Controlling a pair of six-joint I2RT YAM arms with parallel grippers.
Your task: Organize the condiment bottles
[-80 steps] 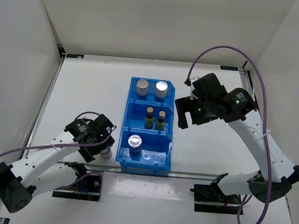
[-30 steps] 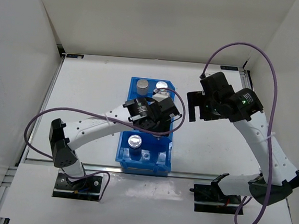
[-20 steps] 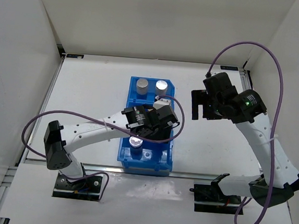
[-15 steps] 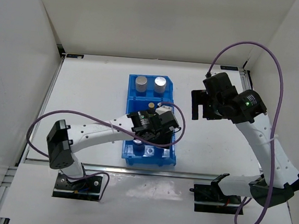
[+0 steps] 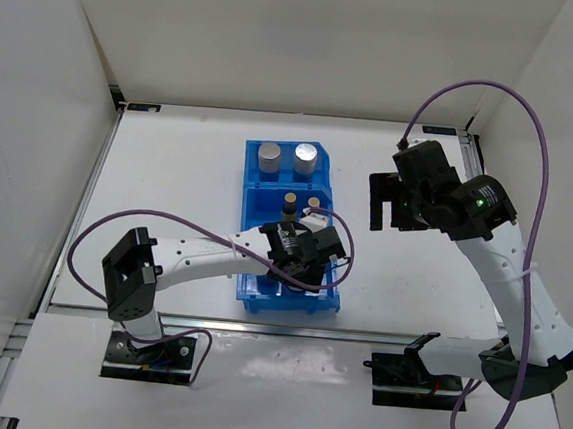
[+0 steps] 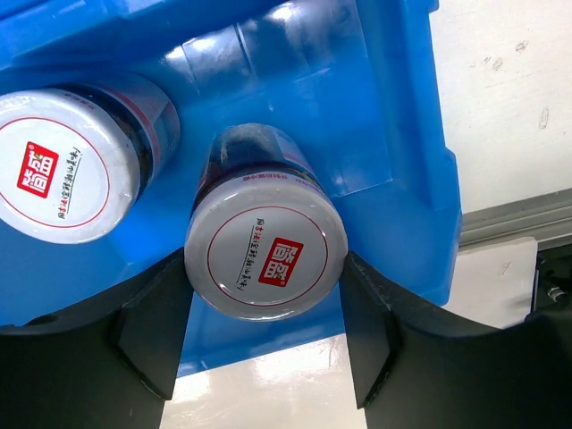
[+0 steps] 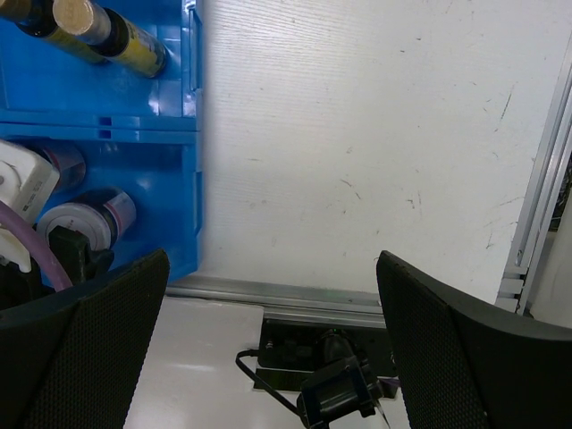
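Observation:
The blue bin (image 5: 250, 206) holds two tall silver-capped bottles (image 5: 270, 155) in its far compartment and slim yellow bottles (image 5: 289, 204) in the middle one. My left gripper (image 6: 265, 273) is over the near compartment (image 5: 300, 264), shut on a squat silver-topped bottle with a red mark (image 6: 265, 259). That bottle stands low inside the compartment, beside a second squat bottle (image 6: 63, 179). My right gripper (image 5: 380, 201) hangs open and empty above the table to the right of the bin. In its own view I see the yellow bottles (image 7: 107, 36) and a squat bottle (image 7: 85, 219).
The bin's right wall (image 7: 192, 134) lies left of bare white table. A metal rail (image 7: 295, 295) runs along the near edge with the arm bases in front of it. White walls enclose the table on three sides.
My left gripper has moved with the squat bottle from over the bin's middle down into the near compartment. The bin has slid a little right. The right arm has barely moved.

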